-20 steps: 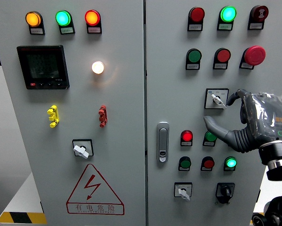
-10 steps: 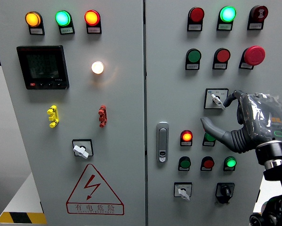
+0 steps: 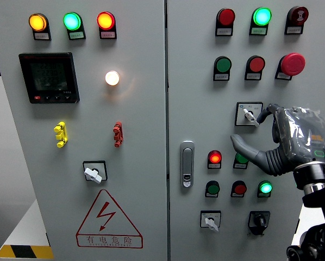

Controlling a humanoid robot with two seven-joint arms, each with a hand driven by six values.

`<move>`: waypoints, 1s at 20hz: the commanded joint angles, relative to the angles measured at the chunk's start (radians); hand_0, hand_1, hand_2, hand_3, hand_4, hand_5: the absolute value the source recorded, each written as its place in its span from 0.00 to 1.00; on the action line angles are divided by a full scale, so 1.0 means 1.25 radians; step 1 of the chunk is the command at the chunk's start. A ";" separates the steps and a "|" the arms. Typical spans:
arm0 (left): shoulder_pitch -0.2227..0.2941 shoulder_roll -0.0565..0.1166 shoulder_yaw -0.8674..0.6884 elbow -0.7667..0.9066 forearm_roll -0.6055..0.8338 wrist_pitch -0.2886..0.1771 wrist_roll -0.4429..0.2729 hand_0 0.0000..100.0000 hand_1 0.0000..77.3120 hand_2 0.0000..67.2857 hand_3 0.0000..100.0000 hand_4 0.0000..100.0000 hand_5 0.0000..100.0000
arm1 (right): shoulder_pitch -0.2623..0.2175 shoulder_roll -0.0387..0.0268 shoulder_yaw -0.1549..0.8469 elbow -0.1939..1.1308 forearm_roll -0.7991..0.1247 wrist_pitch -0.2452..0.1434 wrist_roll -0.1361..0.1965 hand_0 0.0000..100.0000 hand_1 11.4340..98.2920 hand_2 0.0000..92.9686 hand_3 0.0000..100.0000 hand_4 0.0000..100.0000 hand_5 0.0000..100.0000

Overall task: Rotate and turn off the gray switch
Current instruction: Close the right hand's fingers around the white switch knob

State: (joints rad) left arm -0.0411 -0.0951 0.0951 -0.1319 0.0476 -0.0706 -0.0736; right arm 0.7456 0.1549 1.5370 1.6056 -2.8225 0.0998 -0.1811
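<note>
The right hand (image 3: 285,138) came in from the lower right and was held up against the right door of the control cabinet (image 3: 168,136). Its thumb (image 3: 244,145) stuck out to the left, lying over a green button (image 3: 242,159) beside a lit red indicator (image 3: 215,157). One of its fingers (image 3: 268,111) curved up and left so that its tip sat just beside the gray switch (image 3: 250,115), at the right edge of the switch's square plate; whether it touched the knob could not be told. The fingers were loosely curled and apart, closed on nothing that could be seen.

The gray switch sat in the middle band of the right door, below a red button (image 3: 256,64) and above the lit red indicator, with its small lever pointing down and to the right. Two similar gray rotary switches showed elsewhere: one low on the right door (image 3: 210,221) and one on the left door (image 3: 93,173) above a red warning triangle (image 3: 109,220). A black knob (image 3: 258,221) stood beside the lower right one. A metal door handle (image 3: 188,163) sat at the left edge of the right door. A red mushroom button (image 3: 293,63) stood above the hand. The left door carried a dark digital meter (image 3: 49,77) and a glowing white lamp (image 3: 112,78).
</note>
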 commanded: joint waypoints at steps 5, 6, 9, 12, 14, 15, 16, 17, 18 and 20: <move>0.000 0.000 0.000 0.000 0.000 0.000 0.000 0.86 0.00 0.20 0.19 0.08 0.11 | 0.006 0.0001 0.000 -0.007 0.000 -0.005 0.000 0.00 0.19 0.62 1.00 1.00 1.00; 0.000 0.000 0.000 0.000 0.000 0.000 0.000 0.86 0.00 0.20 0.19 0.08 0.11 | 0.007 0.0001 0.000 -0.007 0.000 -0.007 0.000 0.00 0.19 0.62 1.00 1.00 1.00; 0.000 0.000 0.000 0.000 0.000 0.000 0.000 0.86 0.00 0.20 0.19 0.08 0.11 | 0.011 0.0001 0.000 -0.009 -0.001 -0.010 0.000 0.00 0.19 0.63 1.00 1.00 1.00; 0.000 0.000 0.000 0.000 0.000 0.000 0.000 0.86 0.00 0.20 0.19 0.08 0.11 | 0.012 0.0001 -0.001 -0.012 -0.002 -0.014 0.000 0.00 0.20 0.63 1.00 1.00 1.00; 0.000 0.000 0.000 0.000 -0.001 0.000 0.000 0.86 0.00 0.20 0.19 0.08 0.11 | 0.015 0.0001 -0.001 -0.013 -0.003 -0.014 -0.011 0.02 0.22 0.63 1.00 1.00 1.00; 0.001 0.000 0.000 0.000 0.000 0.000 0.000 0.86 0.00 0.20 0.19 0.08 0.11 | 0.016 0.0001 -0.001 -0.013 -0.003 -0.015 -0.013 0.08 0.22 0.63 1.00 1.00 1.00; 0.001 0.000 0.000 0.000 0.000 0.000 0.000 0.86 0.00 0.20 0.19 0.08 0.11 | 0.016 0.0001 -0.002 -0.014 -0.003 -0.014 -0.015 0.12 0.22 0.63 1.00 1.00 1.00; 0.000 0.000 0.000 0.000 0.000 0.000 0.000 0.86 0.00 0.20 0.19 0.08 0.11 | 0.016 0.0001 -0.004 -0.016 -0.004 -0.014 -0.016 0.18 0.22 0.63 1.00 1.00 1.00; 0.001 0.000 0.000 0.000 0.000 0.000 0.000 0.86 0.00 0.20 0.19 0.08 0.11 | 0.016 0.0001 -0.005 -0.016 -0.004 -0.014 -0.016 0.23 0.23 0.63 1.00 1.00 1.00; 0.001 0.000 0.000 0.000 0.000 0.000 0.000 0.86 0.00 0.20 0.19 0.08 0.11 | 0.016 0.0001 -0.006 -0.014 -0.004 -0.015 -0.016 0.32 0.23 0.63 1.00 1.00 1.00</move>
State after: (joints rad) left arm -0.0405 -0.0951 0.0951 -0.1319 0.0471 -0.0706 -0.0736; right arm 0.7654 0.1549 1.5313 1.5865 -2.8270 0.0823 -0.2008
